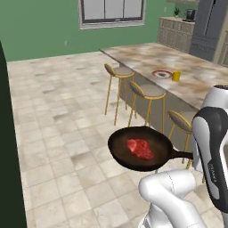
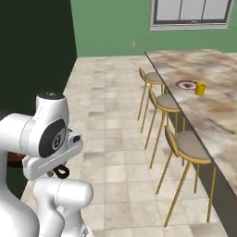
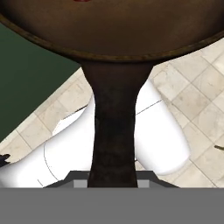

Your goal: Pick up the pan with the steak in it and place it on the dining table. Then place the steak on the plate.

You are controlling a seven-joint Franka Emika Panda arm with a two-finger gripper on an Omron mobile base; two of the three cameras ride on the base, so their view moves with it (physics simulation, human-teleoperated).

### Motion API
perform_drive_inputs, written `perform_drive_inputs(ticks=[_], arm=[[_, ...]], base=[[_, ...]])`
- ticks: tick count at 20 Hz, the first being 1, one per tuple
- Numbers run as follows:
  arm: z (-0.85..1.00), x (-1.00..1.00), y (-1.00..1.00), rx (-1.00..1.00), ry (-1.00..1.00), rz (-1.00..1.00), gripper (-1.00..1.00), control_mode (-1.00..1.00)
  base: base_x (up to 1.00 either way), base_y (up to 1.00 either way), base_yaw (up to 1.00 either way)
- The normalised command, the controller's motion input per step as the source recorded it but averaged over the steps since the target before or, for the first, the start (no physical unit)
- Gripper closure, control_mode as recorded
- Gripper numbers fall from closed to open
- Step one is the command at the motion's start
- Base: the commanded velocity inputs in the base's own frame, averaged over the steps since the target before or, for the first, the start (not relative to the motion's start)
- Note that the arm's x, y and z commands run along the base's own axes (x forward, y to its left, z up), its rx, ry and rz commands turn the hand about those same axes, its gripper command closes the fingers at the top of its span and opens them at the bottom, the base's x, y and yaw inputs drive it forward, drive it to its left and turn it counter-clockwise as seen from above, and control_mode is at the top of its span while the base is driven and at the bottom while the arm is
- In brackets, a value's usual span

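Left base view: we carry pan (image 1: 140,153) with steak (image 1: 140,148) midair, jaws clamped on handle | next: set it on far-right bench (image 1: 178,67) near plate (image 1: 162,74)

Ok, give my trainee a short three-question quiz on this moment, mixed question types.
1. True or false: the steak lies in the pan, which is held in the air over the tiled floor.
2. Multiple choice: what stands right beside the plate on the dining table? A) a yellow cup B) a kettle C) a bowl
3. Fill in: in the hand view the claw is shut on the pan's ____.

Key: 1 true; 2 A, the yellow cup; 3 handle.
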Motion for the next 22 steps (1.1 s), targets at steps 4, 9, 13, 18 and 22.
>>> perform_drive_inputs(ticks=[4,9,13,18,22], arm=[[0.00,0.00,0.00,0.00,0.00,0.00,1.00,1.00],[0.00,0.00,0.00,0.00,0.00,0.00,1.00,1.00],[0.00,0.00,0.00,0.00,0.00,0.00,1.00,1.00],[0.00,0.00,0.00,0.00,0.00,0.00,1.00,1.00],[0.00,0.00,0.00,0.00,0.00,0.00,1.00,1.00]], base=[[1.00,0.52,-0.15],[1.00,0.53,-0.16],[0.99,0.55,-0.17],[0.97,0.56,-0.18],[0.91,0.57,-0.20]])
